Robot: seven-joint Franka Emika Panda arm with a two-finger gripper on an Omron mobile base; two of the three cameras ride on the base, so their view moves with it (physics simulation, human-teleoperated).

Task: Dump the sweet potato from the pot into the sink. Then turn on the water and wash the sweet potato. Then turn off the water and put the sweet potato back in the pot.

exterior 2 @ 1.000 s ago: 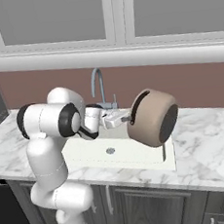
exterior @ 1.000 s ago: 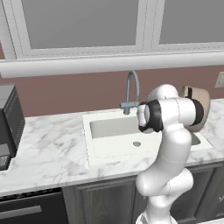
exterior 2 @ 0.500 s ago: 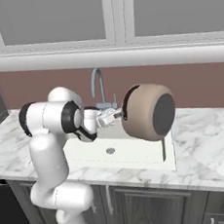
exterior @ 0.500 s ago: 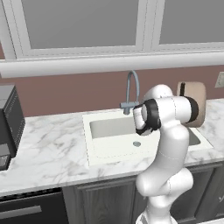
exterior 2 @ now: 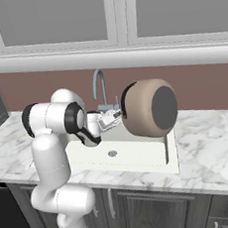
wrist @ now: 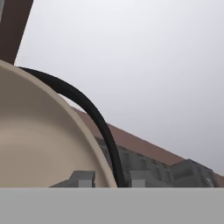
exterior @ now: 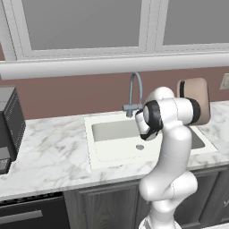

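Note:
My gripper (exterior 2: 117, 116) is shut on the rim of the pot (exterior 2: 147, 107), holding it in the air above the sink (exterior 2: 141, 162). The tan-brown pot lies tipped on its side, its dark round bottom facing right. In the left base view the pot (exterior: 195, 100) shows behind my arm, over the right end of the sink (exterior: 112, 130). In the hand view the pot's pale inside (wrist: 39, 144) and a dark loop handle (wrist: 94, 116) run down between my fingertips (wrist: 82, 178). The sweet potato is hidden.
A curved grey faucet (exterior: 134, 91) rises behind the sink, just left of the pot. The round drain (exterior: 140, 146) lies in the basin floor. A dark boxy appliance (exterior: 10, 125) stands at the counter's far left. White marble counter (exterior: 49, 152) runs either side of the sink.
The pot has rolled further over in my grip and risen slightly, so its bottom now faces the right base camera. My arm has swung a little with it.

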